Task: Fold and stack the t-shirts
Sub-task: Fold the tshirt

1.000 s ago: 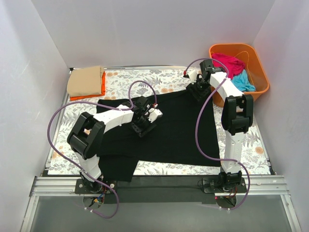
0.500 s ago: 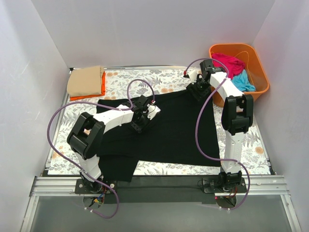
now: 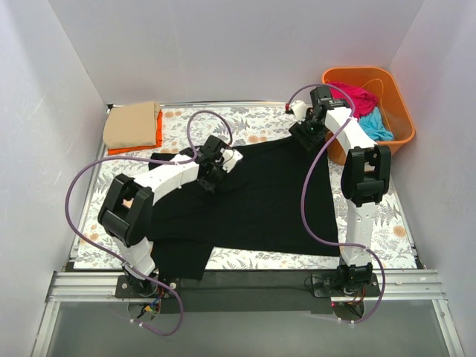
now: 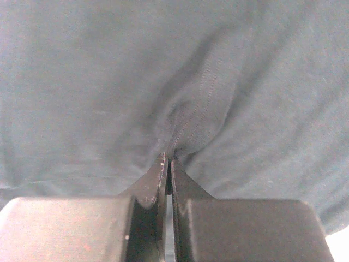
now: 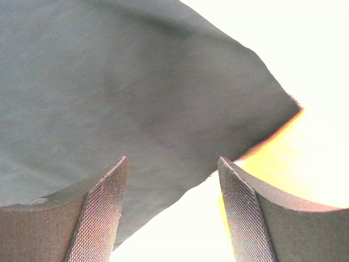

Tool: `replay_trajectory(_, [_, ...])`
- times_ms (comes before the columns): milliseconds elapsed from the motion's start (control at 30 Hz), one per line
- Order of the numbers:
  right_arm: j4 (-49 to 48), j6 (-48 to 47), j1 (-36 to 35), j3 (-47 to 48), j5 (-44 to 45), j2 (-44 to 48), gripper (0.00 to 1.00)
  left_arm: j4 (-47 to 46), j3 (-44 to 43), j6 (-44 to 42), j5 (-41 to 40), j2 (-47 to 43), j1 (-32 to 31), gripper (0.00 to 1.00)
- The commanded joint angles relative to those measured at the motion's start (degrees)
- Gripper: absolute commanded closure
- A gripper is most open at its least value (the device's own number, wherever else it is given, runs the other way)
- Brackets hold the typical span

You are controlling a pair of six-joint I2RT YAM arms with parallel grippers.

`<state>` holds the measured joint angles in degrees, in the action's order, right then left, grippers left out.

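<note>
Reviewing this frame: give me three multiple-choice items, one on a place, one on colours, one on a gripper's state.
1. Where does the folded tan cloth t-shirt lie? A. near right edge B. far left, on the orange t-shirt C. dead centre
2. What sits in the rigid orange plastic tub? A. a magenta-pink t-shirt and a turquoise t-shirt B. a tan one alone C. nothing
3. The left gripper is: A. wide open, holding nothing B. shut on the large black cloth t-shirt C. shut on tan cloth
Answers: B, orange cloth shows under the tan bundle at far left; A, both colours show inside the rim; B, the wrist view shows closed jaws pinching a black fold.
</note>
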<state>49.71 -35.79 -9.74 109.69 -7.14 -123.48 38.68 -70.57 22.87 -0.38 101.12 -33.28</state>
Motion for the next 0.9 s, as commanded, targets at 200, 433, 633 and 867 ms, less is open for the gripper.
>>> replay_trajectory(200, [-7.87,-5.51,-0.28,12.13,11.25,-7.38,0.39,0.79,-13.19,-2.74,0.29,-0.06,8.57,1.00])
replay_trajectory(433, [-10.08,-9.74,-1.34,10.11,16.89,-9.50,0.45,-0.88,-21.80,-3.71,-0.06,5.91,15.34,1.00])
replay_trajectory(633, [-10.60,-10.70,-1.34,8.00,17.24,-8.62,0.43,-6.67,-25.58,-7.22,-3.83,8.04,22.55,1.00])
replay_trajectory(867, [-10.52,-12.55,-1.25,7.82,16.28,-8.18,0.43,-13.27,-41.57,-9.60,-1.65,16.03,26.51,1.00])
